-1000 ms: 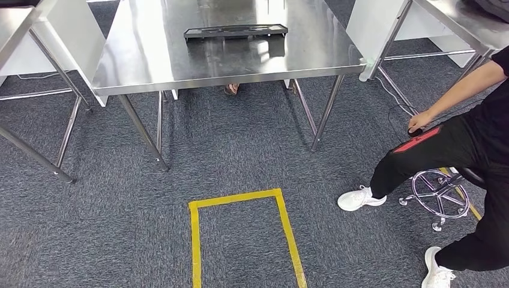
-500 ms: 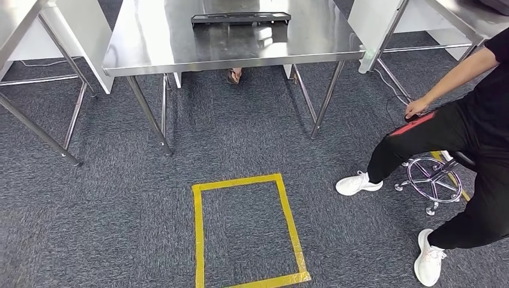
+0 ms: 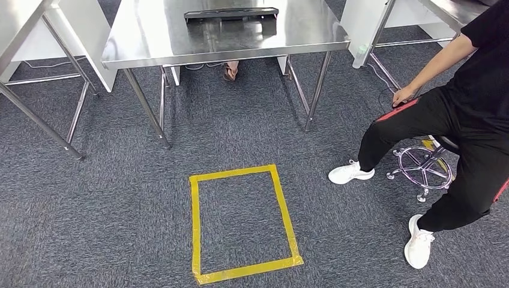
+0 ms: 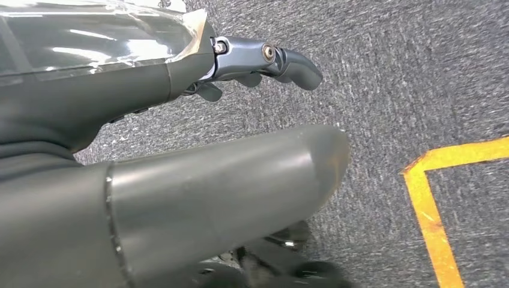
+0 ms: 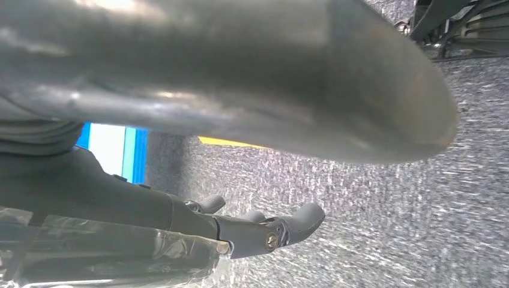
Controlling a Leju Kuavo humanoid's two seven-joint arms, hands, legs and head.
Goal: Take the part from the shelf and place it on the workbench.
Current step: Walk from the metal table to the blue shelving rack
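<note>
Hanging over the grey carpet floor [image 3: 120, 204], the left robot hand [image 4: 264, 60] and right robot hand [image 5: 264, 231] both hold nothing, fingers loosely extended and apart. Nearest lies a yellow tape rectangle [image 3: 240, 223] on the carpet. Beyond that rectangle stands a shiny stainless-steel surface [image 3: 150, 42], and the flat black rectangular part [image 3: 231, 14] rests toward its far side (details too small to tell). Right of the rectangle, a person in black clothes [image 3: 462, 120] sits on a chrome-based stool [image 3: 423, 168].
</note>
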